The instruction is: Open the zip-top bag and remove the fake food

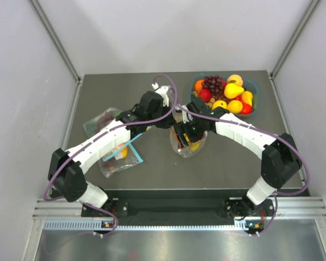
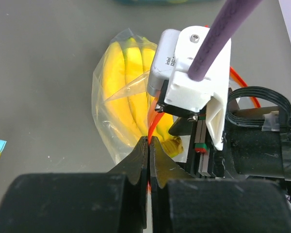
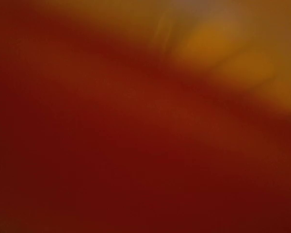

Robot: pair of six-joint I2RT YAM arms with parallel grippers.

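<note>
The zip-top bag [image 1: 194, 147] stands in the middle of the table. In the left wrist view the bag [image 2: 105, 124] is clear and crinkly, with the yellow banana bunch [image 2: 125, 80] inside. Its red-orange zip strip [image 2: 155, 124] runs up into my left gripper [image 2: 149, 141], which is shut on it. In the top view my left gripper [image 1: 173, 124] is at the bag's top edge. My right gripper [image 1: 183, 134] is right beside it at the bag's mouth, its fingers hidden. The right wrist view is a red-orange blur. The lemon and grape cluster are visible in the top view.
A teal bowl [image 1: 255, 87] of fake fruit stands at the back right. Two clear bags with teal-blue strips lie on the left, one [image 1: 121, 156] under my left arm and one [image 1: 99, 122] behind it. The right arm's white wrist camera [image 2: 194, 68] is close above the bag.
</note>
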